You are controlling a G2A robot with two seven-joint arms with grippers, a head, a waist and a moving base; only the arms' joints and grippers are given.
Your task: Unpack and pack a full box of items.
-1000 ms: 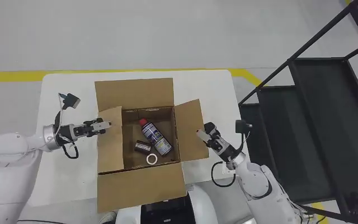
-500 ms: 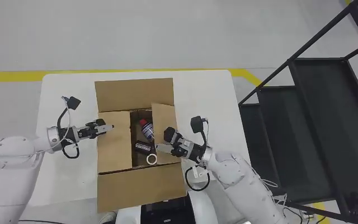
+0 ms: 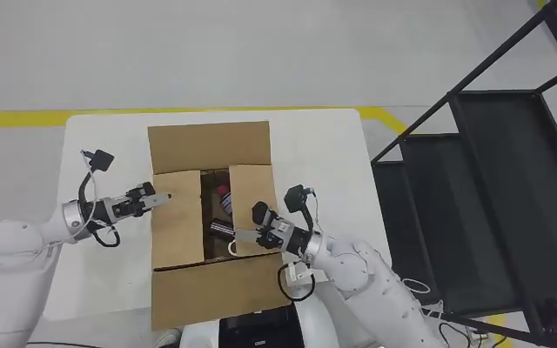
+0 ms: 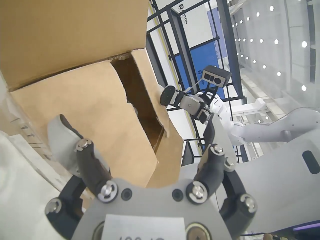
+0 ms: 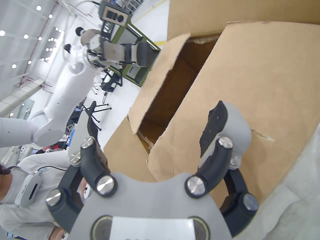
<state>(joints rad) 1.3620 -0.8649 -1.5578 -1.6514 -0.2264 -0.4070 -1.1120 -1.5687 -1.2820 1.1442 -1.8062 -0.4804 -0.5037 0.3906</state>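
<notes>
Cardboard box (image 3: 207,146) sits mid-desk (image 3: 100,152), goods inside; the right jaws, spread and empty, lean on its right flap (image 3: 252,193), apparently to fold it shut, the left jaws likewise open beside the left flap (image 3: 178,217).

A white tabletop (image 3: 104,148) carries a single open cardboard box (image 3: 209,143), which sits directly on it at about the middle. The box's far flap lies spread out flat and its near flap lies open toward the robot. Bare white surface shows on both sides of the box and in a narrow strip beyond its far flap.
</notes>
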